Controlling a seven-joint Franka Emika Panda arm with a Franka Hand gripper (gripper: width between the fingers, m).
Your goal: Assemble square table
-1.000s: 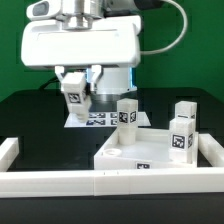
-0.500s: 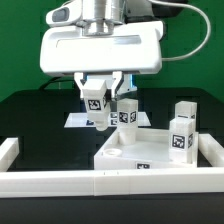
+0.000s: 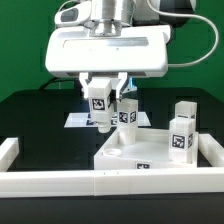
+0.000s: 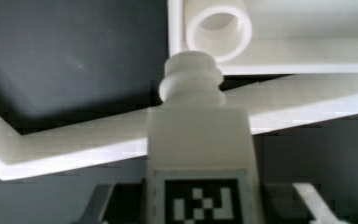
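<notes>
Insertion of a leg was the step in hand: the gripper (image 3: 100, 103) was clamped on a leg (image 3: 98, 104), hanging just above the square tabletop (image 3: 140, 153) near its front left corner hole. Next it probably needed lining the leg's peg (image 4: 192, 72) over that hole and lowering. Three other legs (image 3: 127, 113) stood on the slab, the nearest just beside the held one, crowding it; the marker board (image 3: 78, 119) lay behind

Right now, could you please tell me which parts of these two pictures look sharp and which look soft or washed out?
Exterior view: evenly lit, white tagged leg in the gripper slightly soft, white square slab pale against black. Wrist view: the leg runs up the middle, tag blurred; slab corner hole sharper.
</notes>
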